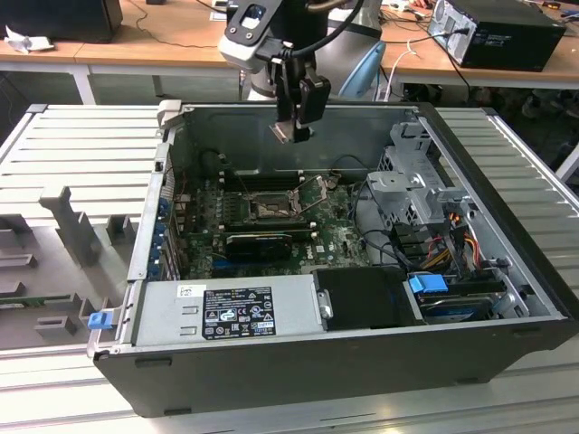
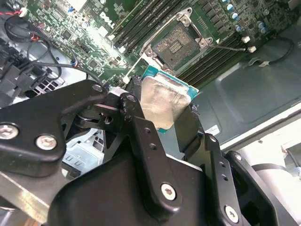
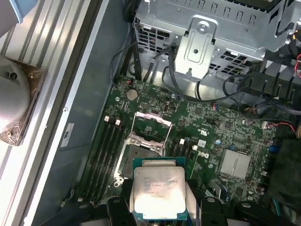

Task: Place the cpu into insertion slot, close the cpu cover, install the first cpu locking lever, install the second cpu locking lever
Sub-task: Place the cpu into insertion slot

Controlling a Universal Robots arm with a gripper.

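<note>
Open computer case (image 1: 362,362) lies on its side on the ribbed grey bench (image 1: 81,145), with the green board (image 1: 339,237) flat on its floor. Black claw (image 1: 295,132) hangs over the case's open top, well above the board, pinching the cpu (image 1: 291,133) by two opposite edges; in both wrist views a finger (image 2: 141,127) presses against each side, and the chip's top faces the cameras. The cpu cover (image 3: 154,118) stands raised on its hinge: a thin silver frame with a square window. The insertion slot (image 3: 137,159) is uncovered, black rim around a brownish contact field; no chip seated. The cpu (image 3: 158,188) is held clear of the slot and overlaps one slot edge in the first wrist view. Chip appearance: small flat square, silvery-grey lid with bright glare, faint print, teal-green border around the lid (image 2: 162,101).
</note>
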